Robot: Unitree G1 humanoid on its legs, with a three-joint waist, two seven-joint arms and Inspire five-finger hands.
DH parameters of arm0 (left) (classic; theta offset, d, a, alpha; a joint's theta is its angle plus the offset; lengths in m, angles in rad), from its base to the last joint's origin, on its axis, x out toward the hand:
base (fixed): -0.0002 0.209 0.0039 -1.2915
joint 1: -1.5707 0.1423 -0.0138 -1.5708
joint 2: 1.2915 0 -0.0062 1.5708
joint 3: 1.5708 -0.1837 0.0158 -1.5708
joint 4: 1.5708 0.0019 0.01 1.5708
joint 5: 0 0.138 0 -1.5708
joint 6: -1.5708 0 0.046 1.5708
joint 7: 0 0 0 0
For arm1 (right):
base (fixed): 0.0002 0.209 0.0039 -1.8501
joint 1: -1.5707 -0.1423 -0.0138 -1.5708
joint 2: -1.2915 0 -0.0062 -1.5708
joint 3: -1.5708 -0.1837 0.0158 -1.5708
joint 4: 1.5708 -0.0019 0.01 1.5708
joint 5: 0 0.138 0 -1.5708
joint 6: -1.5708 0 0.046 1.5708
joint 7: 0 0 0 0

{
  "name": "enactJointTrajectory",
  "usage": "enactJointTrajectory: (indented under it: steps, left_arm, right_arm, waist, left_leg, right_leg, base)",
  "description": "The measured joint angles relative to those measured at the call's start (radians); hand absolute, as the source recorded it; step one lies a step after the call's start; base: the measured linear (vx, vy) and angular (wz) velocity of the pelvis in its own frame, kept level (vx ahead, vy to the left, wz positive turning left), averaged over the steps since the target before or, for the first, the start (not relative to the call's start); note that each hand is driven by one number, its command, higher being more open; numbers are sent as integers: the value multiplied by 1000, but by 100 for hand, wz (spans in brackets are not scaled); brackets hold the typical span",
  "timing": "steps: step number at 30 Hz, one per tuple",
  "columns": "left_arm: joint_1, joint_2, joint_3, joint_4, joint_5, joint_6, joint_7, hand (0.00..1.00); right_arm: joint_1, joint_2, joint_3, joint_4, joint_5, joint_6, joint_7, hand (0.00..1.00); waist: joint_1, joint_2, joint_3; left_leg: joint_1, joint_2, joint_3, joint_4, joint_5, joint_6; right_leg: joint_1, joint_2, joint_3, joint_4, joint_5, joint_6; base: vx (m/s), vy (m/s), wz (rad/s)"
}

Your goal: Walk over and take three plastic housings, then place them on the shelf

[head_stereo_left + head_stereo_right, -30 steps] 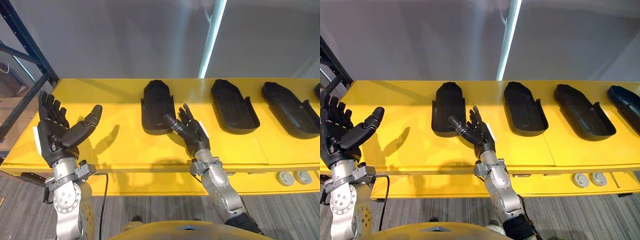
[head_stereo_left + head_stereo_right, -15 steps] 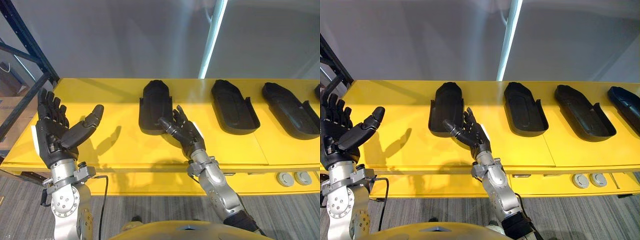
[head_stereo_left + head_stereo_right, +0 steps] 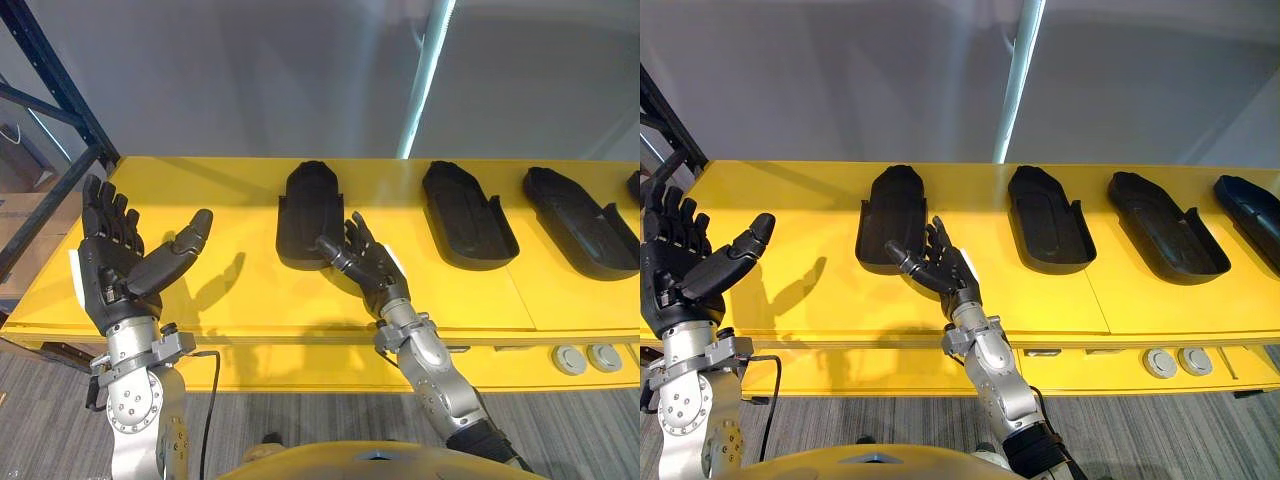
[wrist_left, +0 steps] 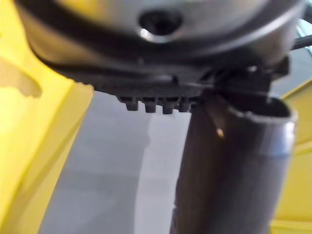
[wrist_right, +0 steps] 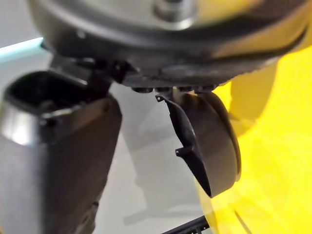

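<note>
Long yellow worktop (image 3: 250,290) right across the front, dark blue rack (image 3: 50,95) off its left end. Lying along it in a row, well apart, hollow side up: leftmost housing (image 3: 310,200), second housing (image 3: 465,210), third housing (image 3: 585,215), fourth housing (image 3: 1252,208) out at the right edge. All flat on the worktop, none lifted yet.

Right hand (image 3: 378,275) low at the near right corner of the leftmost housing, fingers straight and fanned, thumb stretched toward the near rim. Nothing in it. Touching that rim or just shy of it? Can't tell from here. Left hand (image 3: 115,265) raised over the left end of the worktop, palm inward, fingers straight, thumb out, empty as well. Two small grey discs (image 3: 588,355) down below the front edge, off to the right.

Looks like the right hand has just nudged the leftmost housing left, and plenty to go wrong. Could shove the smooth shell toward the wall, or spin it, with the thumb landing before the fingers close. Might lose it on the lift too, pinching a long shell by one thin corner and letting the far end droop or twist out.
</note>
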Motion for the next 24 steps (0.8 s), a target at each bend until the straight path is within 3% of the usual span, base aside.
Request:
enactJointTrajectory:
  steps: [5,12,17,20,23,24]
  left_arm:
    - [0,0,-1,0,0,0,0,100]
    - [-1,2,-23,0,0,0,-7,100]
    - [-8,5,-41,0,8,-7,-1,100]
    - [-44,27,-69,0,6,-38,-22,100]
    - [-94,50,-98,-8,-4,-49,-43,100]
    - [-120,68,-115,-19,-21,-58,-58,100]
  right_arm:
    - [0,0,0,0,0,4,-2,100]
    - [-1,2,-18,-22,-80,-60,-119,100]
    - [0,1,-116,-271,-173,-90,-210,100]
    - [-1,-2,-213,-416,-201,-154,-245,100]
    - [0,-6,-303,-472,-231,-176,-263,100]
    - [7,-9,-352,-484,-237,-184,-274,100]
  waist:
    - [0,0,-1]
    - [9,1,-5]
    - [11,4,-14]
    - [-10,-3,-31]
    - [-24,-3,-31]
    - [-47,-1,-32]
  left_leg:
    - [0,0,0,0,0,0]
    - [2,1,3,0,1,-1]
    - [20,10,47,1,-5,-8]
    - [22,18,82,3,-9,-12]
    - [37,19,127,4,-13,-17]
    - [44,24,149,4,-18,-18]
  right_leg:
    - [0,0,0,0,0,0]
    - [0,1,3,0,0,0]
    - [-8,5,45,0,2,1]
    - [-28,8,77,0,7,-2]
    - [-43,21,123,0,15,-6]
    - [-51,23,146,0,18,-7]
  base:
    - [0,0,0]
    - [0,0,-1]
    - [-1,3,-22]
    - [11,7,-33]
    - [-1,4,-47]
    - [-9,3,-47]
